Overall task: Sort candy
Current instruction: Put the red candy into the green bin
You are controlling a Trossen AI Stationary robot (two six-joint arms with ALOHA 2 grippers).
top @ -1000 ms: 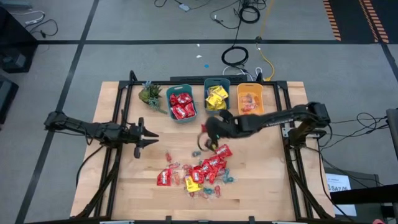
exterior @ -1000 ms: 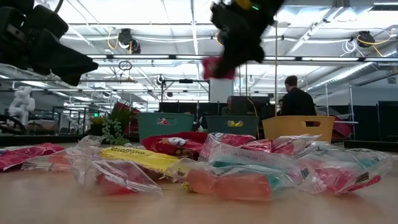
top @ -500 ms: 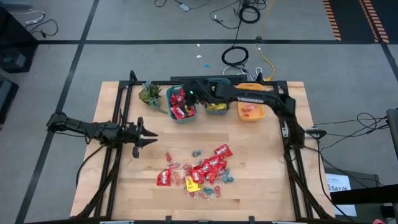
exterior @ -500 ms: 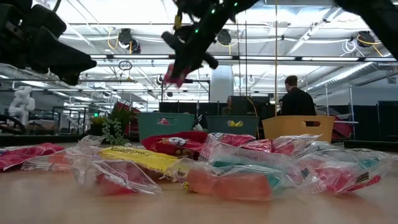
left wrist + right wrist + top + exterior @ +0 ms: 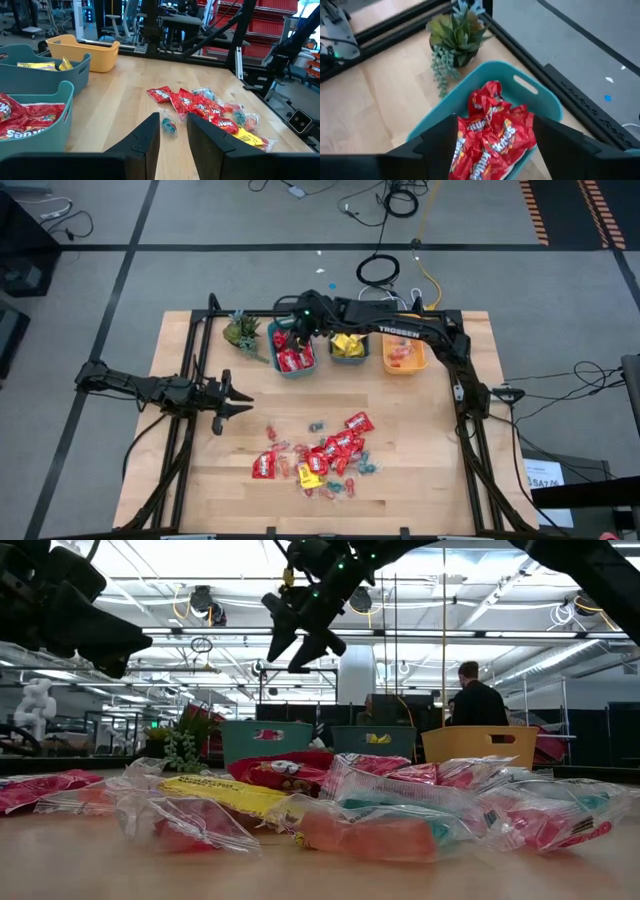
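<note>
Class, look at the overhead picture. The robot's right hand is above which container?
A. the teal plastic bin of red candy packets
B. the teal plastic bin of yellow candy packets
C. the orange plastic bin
A: the right hand hangs open above the teal plastic bin of red candy packets.

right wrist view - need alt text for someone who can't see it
The right gripper hangs open over a teal bin filled with red candy packets, its two dark fingers spread to either side of the pile. A small green plant stands on the wooden table just beyond the bin.
</note>
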